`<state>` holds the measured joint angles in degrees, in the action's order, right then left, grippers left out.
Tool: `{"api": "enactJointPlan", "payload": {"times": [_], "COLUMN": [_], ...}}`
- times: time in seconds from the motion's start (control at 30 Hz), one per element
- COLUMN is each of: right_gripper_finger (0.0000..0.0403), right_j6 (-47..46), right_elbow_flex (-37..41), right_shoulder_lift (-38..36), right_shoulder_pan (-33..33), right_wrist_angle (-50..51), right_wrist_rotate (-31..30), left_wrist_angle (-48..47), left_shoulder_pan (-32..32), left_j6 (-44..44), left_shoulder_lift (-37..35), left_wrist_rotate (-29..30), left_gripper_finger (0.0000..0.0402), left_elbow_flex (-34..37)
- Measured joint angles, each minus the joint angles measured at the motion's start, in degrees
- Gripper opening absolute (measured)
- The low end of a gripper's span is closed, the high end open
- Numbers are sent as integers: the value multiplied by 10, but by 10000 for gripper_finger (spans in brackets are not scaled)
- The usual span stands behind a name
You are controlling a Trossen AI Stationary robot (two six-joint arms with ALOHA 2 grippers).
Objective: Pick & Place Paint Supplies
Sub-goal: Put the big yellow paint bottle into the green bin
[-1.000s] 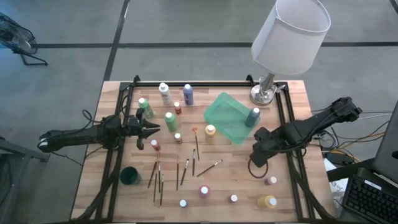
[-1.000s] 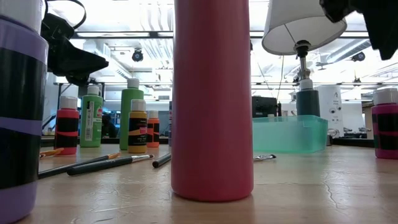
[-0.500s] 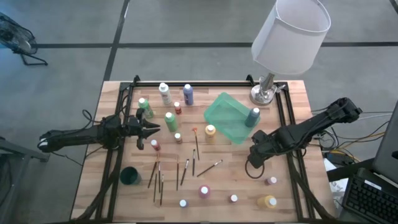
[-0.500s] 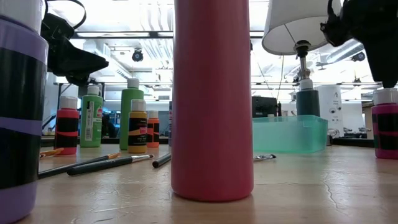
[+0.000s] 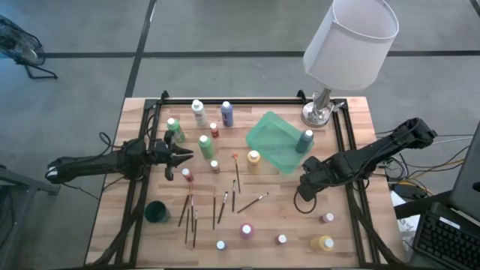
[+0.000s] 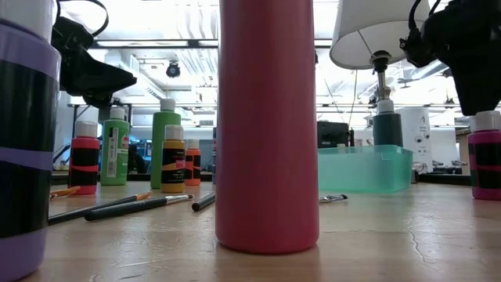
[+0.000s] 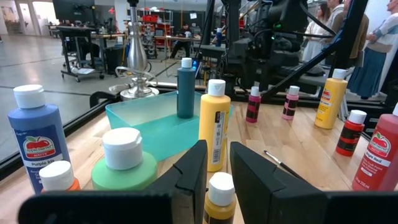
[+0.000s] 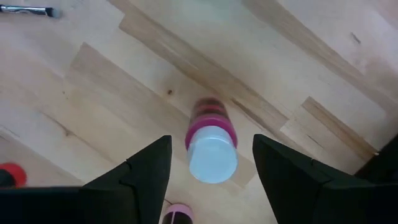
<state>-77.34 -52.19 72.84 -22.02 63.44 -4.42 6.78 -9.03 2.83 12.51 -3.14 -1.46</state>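
Right up close in the low view, a pink paint bottle fills the centre of the frame, with a purple one at the left edge. Behind them thin brushes lie flat on the wooden table. Further back at left stand red and green bottles. In the high view the left gripper hangs by them at centre-left, fingers narrowly parted, gripping nothing. At lower right the right gripper points down, fingers spread wide either side of a white-capped magenta bottle, not touching it. Beyond sits the green tray, a dark teal bottle rising behind its wall, then the lamp.
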Motion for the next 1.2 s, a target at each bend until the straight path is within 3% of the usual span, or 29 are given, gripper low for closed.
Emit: {"api": "enactJointPlan", "payload": {"times": [0.37, 1.0, 1.2], "right_gripper_finger": [214, 152, 154], "right_j6": [-1, 5, 10], "right_elbow_flex": [21, 29, 29], "right_shoulder_lift": [0, 0, 0], "right_shoulder_pan": [0, 0, 0], "right_wrist_angle": [-15, -26, -32], "right_wrist_rotate": [15, 19, 26], "left_wrist_angle": [0, 0, 0], "left_shoulder_pan": [0, 0, 0], "left_j6": [0, 0, 0], "left_shoulder_lift": [0, 0, 0], "left_wrist_rotate": [0, 0, 0], "left_gripper_finger": [76, 76, 76], "left_elbow_flex": [0, 0, 0]}}
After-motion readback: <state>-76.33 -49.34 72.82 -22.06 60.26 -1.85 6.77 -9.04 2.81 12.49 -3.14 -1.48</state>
